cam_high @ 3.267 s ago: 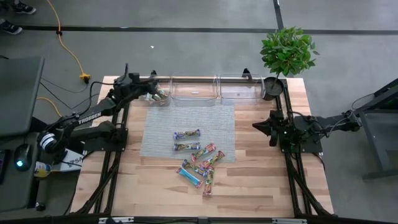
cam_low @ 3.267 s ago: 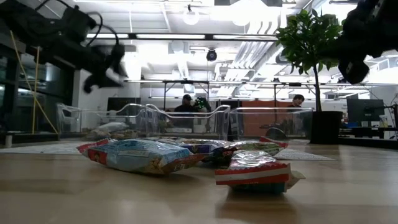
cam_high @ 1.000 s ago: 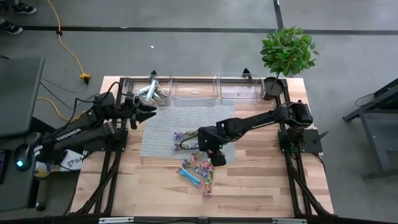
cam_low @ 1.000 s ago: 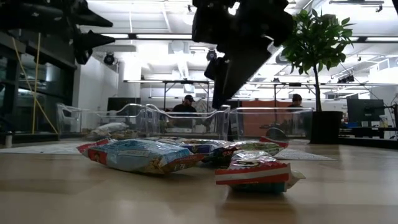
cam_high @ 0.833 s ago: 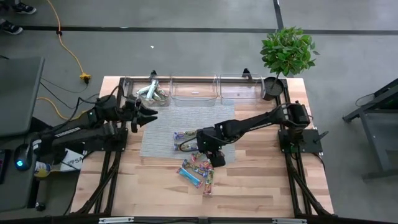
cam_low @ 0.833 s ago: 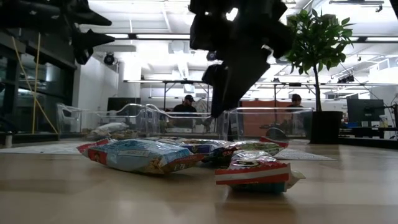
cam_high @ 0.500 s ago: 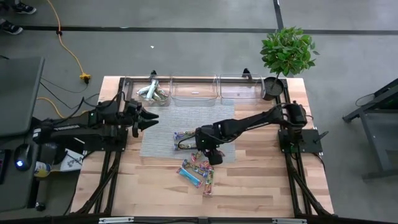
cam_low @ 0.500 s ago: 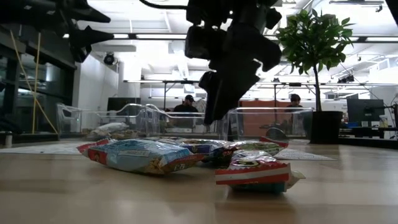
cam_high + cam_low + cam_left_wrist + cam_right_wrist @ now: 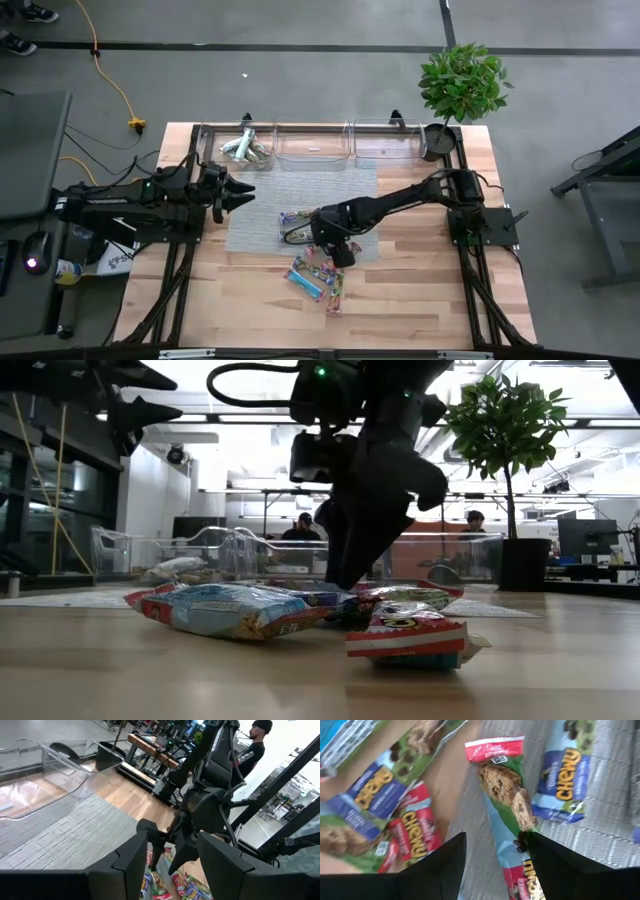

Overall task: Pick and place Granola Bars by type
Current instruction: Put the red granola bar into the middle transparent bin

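Several granola bars (image 9: 318, 262) lie in a loose pile at the near edge of a grey mat (image 9: 300, 195). In the low view a blue one (image 9: 225, 610) and a red-ended one (image 9: 410, 640) are nearest. My right gripper (image 9: 337, 248) is open, low over the pile and pointing down. Its fingers (image 9: 445, 865) stand on either side of a green-and-blue bar with a red end (image 9: 502, 790), which lies on the mat. My left gripper (image 9: 240, 190) hangs open and holding nothing over the mat's left edge, high up (image 9: 140, 405).
Three clear bins stand along the far edge: the left one (image 9: 247, 150) holds a few bars, next to it the middle (image 9: 312, 148) and right (image 9: 385, 146) ones. A potted plant (image 9: 462, 85) stands at the far right corner. People are in the room behind.
My right gripper has come down over the pile, shifting slightly toward the table's left, and has opened. My left gripper has drawn back a little toward the near edge, still open. The bars have not moved.
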`<move>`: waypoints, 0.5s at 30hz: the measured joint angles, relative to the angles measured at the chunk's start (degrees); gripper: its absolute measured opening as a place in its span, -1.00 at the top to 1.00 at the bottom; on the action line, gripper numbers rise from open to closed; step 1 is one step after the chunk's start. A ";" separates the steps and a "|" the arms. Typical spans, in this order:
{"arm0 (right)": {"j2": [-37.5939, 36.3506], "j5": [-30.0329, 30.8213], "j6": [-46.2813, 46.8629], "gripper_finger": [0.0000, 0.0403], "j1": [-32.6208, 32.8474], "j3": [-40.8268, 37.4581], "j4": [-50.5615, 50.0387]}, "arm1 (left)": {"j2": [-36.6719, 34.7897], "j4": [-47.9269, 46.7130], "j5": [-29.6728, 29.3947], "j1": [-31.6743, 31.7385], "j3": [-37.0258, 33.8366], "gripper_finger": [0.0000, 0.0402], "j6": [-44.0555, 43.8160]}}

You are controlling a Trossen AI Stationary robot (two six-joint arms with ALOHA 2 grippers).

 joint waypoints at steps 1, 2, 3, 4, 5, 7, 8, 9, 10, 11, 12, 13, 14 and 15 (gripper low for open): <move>0.02 0.48 0.10 0.00 -0.14 0.00 0.38 | 0.00 -0.02 0.00 0.04 0.00 0.14 -0.01; 0.02 1.05 0.20 0.00 -0.30 0.00 0.51 | 0.00 -0.02 0.00 0.04 0.00 0.14 -0.01; 0.02 1.58 0.19 0.00 -0.42 0.00 0.46 | 0.00 -0.02 0.00 0.04 0.00 0.14 -0.01; 0.16 1.76 0.15 0.00 -0.55 0.00 0.43 | 0.00 -0.02 -0.06 0.04 0.00 0.14 -0.01; 0.46 1.78 0.15 0.00 -0.69 0.00 0.60 | 0.00 0.00 -0.15 0.04 0.00 0.14 -0.01; 0.69 2.04 0.30 0.01 -0.83 -0.02 0.34 | 0.00 -0.02 -0.26 0.07 0.00 0.14 -0.01; 0.69 2.19 0.35 0.02 -0.84 -0.02 0.05 | 0.00 -0.03 -0.26 0.07 0.01 0.14 -0.03; 0.69 2.77 0.32 0.03 -0.82 -0.02 -0.02 | 0.00 -0.05 -0.28 0.07 0.00 0.14 -0.03; 0.69 3.59 0.30 0.05 -0.78 -0.02 0.04 | 0.00 -0.18 -0.28 0.07 0.00 0.14 -0.03; 0.69 4.48 0.28 0.07 -0.78 -0.03 -0.02 | 0.00 -0.39 -0.28 0.07 0.00 0.14 -0.03; 0.69 5.07 0.28 0.09 -0.78 -0.04 -0.04 | 0.00 -0.71 -0.31 0.07 0.02 0.14 -0.03; 0.69 5.16 0.28 0.12 -0.78 -0.04 -0.04 | 0.00 -1.05 -0.31 0.09 0.00 0.14 -0.05; 0.69 5.20 0.28 0.15 -0.78 -0.04 -0.03 | 0.00 -1.42 -0.31 0.13 0.00 0.14 -0.05; 0.69 5.25 0.28 0.18 -0.78 -0.04 -0.11 | 0.00 -1.73 -0.32 0.13 0.02 0.14 -0.05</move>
